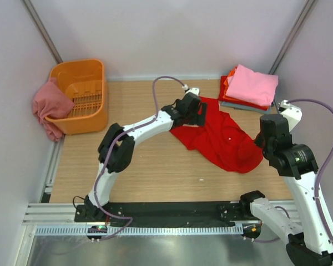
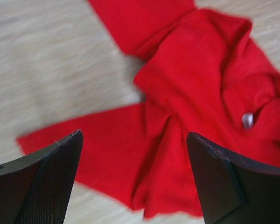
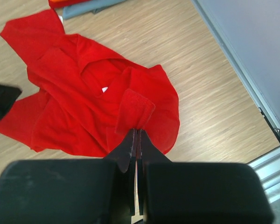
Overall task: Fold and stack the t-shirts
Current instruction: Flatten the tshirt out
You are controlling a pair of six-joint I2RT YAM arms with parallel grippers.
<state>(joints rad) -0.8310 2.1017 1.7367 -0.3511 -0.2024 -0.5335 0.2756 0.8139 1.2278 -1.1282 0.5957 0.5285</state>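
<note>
Top view: bright red t-shirt (image 1: 222,138) lies crumpled on the counter (image 1: 155,166), just in front of the folded stack (image 1: 250,87). Left gripper (image 1: 197,111) is over the shirt's edge away from the stack; right gripper (image 1: 261,143) is at the edge in front of the stack.
Left wrist: jaws spread wide, holding nothing, red cloth beneath.
Right wrist: jaws closed, pinching a raised fold of the red shirt.

No readable words, brands, numbers or signs in any of the three views. Only a small white tag (image 3: 104,89) inside the collar of the red t-shirt (image 3: 74,116), too small to read. Same tag in the left wrist view, a pale blur without legible letters.
</note>
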